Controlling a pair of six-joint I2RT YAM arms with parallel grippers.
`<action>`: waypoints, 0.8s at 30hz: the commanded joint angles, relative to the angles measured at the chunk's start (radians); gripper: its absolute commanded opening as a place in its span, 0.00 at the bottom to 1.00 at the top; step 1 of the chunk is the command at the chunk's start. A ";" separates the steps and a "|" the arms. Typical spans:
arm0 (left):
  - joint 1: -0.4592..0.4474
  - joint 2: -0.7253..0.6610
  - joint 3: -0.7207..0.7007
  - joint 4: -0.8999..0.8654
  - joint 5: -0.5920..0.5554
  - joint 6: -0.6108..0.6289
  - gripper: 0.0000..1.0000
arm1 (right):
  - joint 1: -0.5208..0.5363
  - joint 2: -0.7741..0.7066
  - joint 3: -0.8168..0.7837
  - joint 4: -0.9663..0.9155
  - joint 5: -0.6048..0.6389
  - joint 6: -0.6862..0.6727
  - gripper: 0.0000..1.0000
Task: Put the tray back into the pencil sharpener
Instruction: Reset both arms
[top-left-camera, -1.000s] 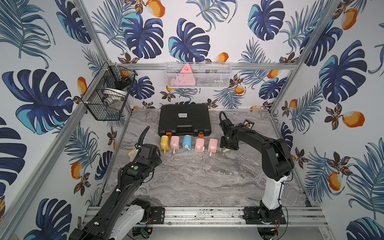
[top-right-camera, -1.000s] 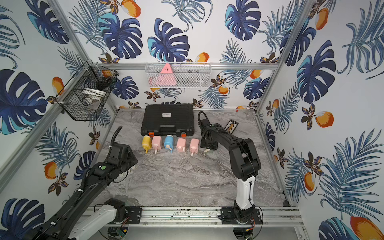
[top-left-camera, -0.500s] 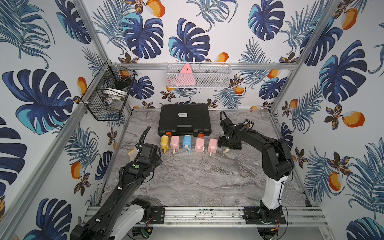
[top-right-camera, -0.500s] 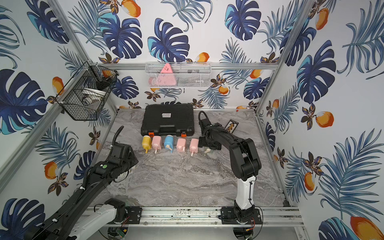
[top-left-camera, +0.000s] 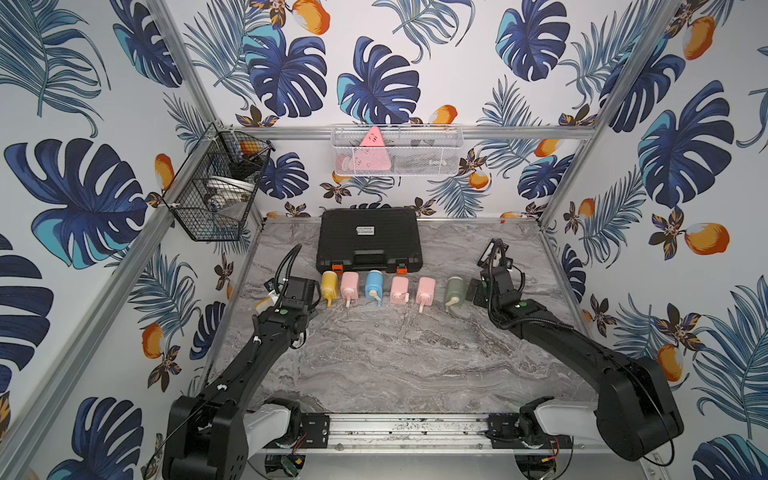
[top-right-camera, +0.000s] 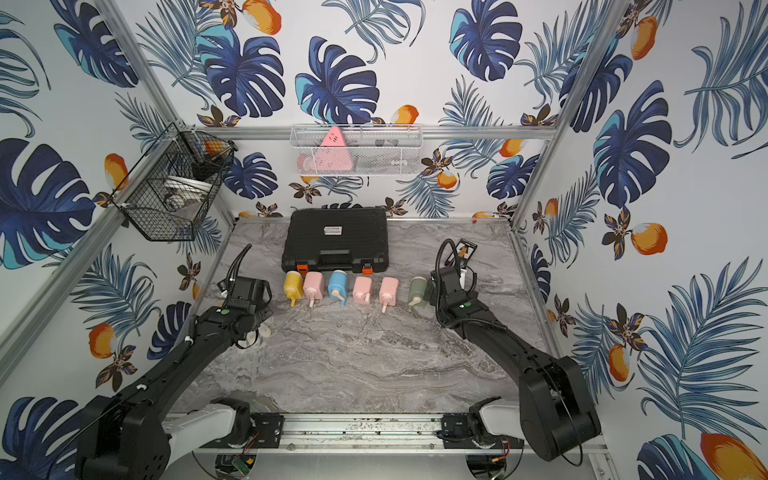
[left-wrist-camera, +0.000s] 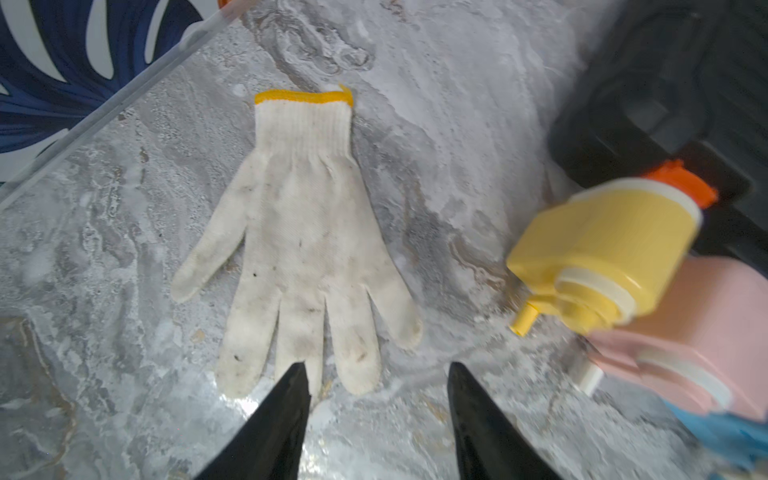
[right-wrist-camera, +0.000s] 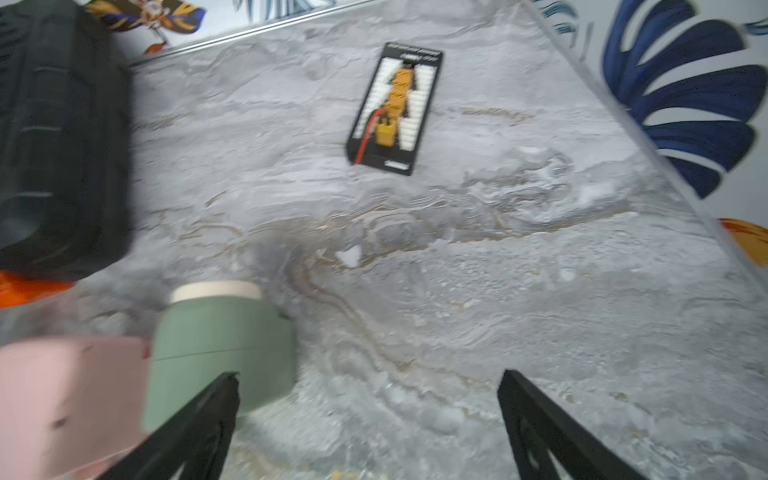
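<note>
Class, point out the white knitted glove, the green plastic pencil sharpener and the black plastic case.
White knitted glove (left-wrist-camera: 305, 232): left wrist view, its palm.
Green plastic pencil sharpener (top-left-camera: 454, 289): in a top view, its body.
Black plastic case (top-left-camera: 369, 247): in a top view, its lid.

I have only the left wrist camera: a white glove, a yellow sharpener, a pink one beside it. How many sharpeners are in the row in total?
Observer: Six, in front of the black case: the yellow sharpener at one end, the green sharpener at the other.
Operator: Does the right gripper hold something?
Observer: No. The right gripper is open and empty, beside the green sharpener.
Operator: Is a loose tray lying somewhere?
Observer: I see none; only a black connector board lies beyond the right gripper.
</note>
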 joint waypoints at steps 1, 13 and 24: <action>0.068 0.034 0.011 0.084 0.039 0.010 0.62 | -0.028 0.014 -0.079 0.329 0.217 -0.057 1.00; 0.154 -0.043 -0.290 0.761 0.095 0.361 0.81 | -0.209 0.236 -0.200 0.752 0.017 -0.332 1.00; 0.149 0.188 -0.380 1.265 0.342 0.644 0.81 | -0.355 0.352 -0.323 1.096 -0.244 -0.294 1.00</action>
